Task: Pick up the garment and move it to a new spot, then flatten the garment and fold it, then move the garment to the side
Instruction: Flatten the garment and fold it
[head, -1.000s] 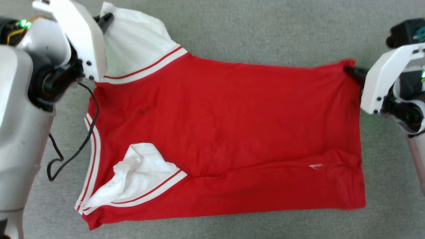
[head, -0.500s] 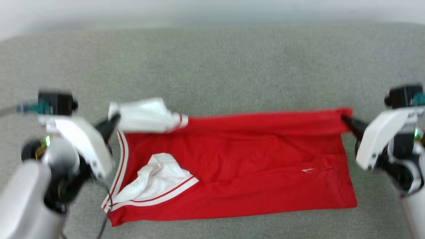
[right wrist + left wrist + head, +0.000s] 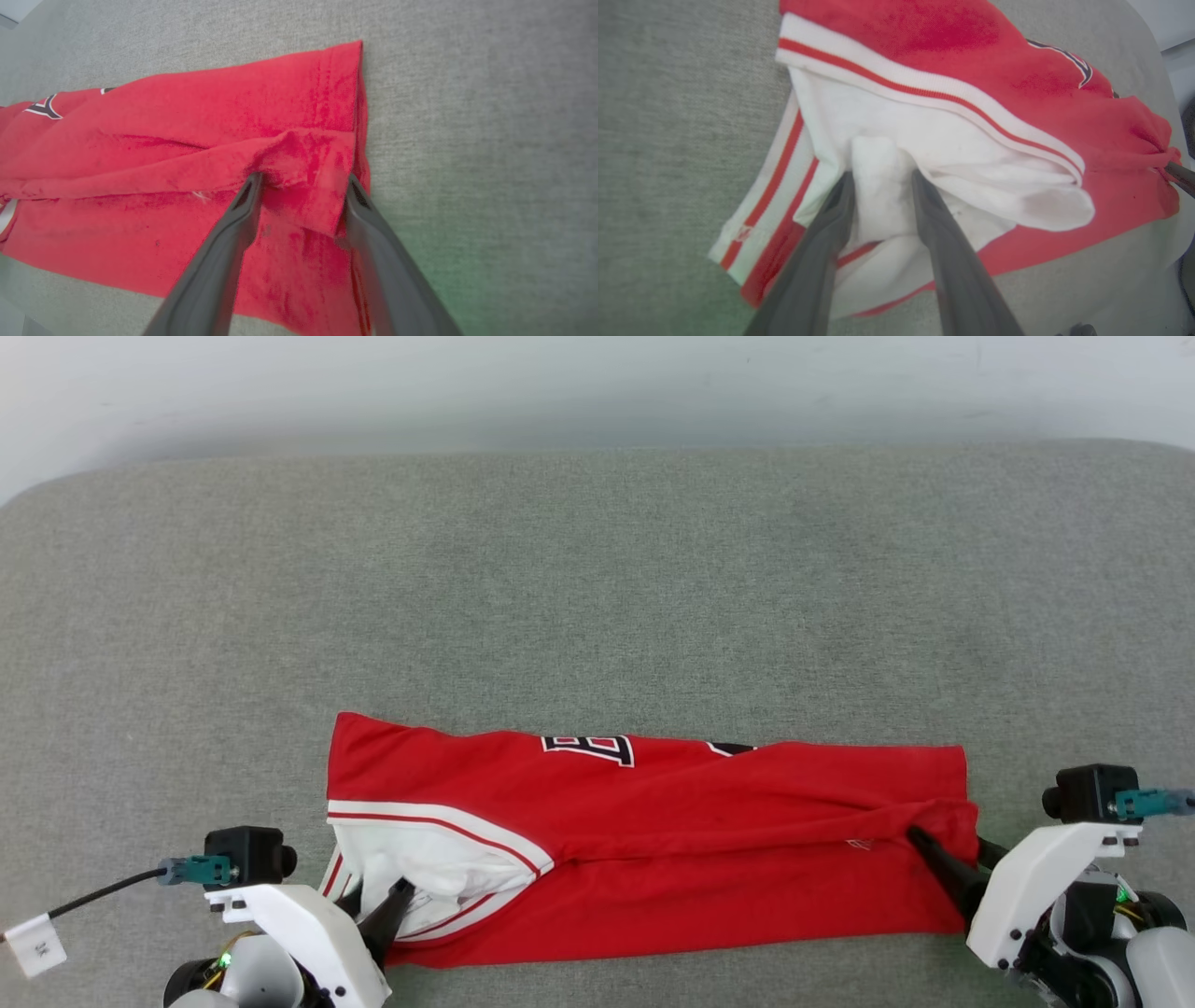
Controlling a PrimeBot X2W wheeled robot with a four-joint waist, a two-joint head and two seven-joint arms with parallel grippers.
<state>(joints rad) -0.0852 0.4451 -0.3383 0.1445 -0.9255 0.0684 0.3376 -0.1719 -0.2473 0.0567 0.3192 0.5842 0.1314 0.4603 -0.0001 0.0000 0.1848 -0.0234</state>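
The red jersey lies folded 2 times, the left gripper and right gripper stand open, and more folding probably waits.

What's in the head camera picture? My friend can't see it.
A red jersey, folded into a long strip, lies on a grey surface. The left claw sits at its white-trimmed end, the right claw at the other end, both open.
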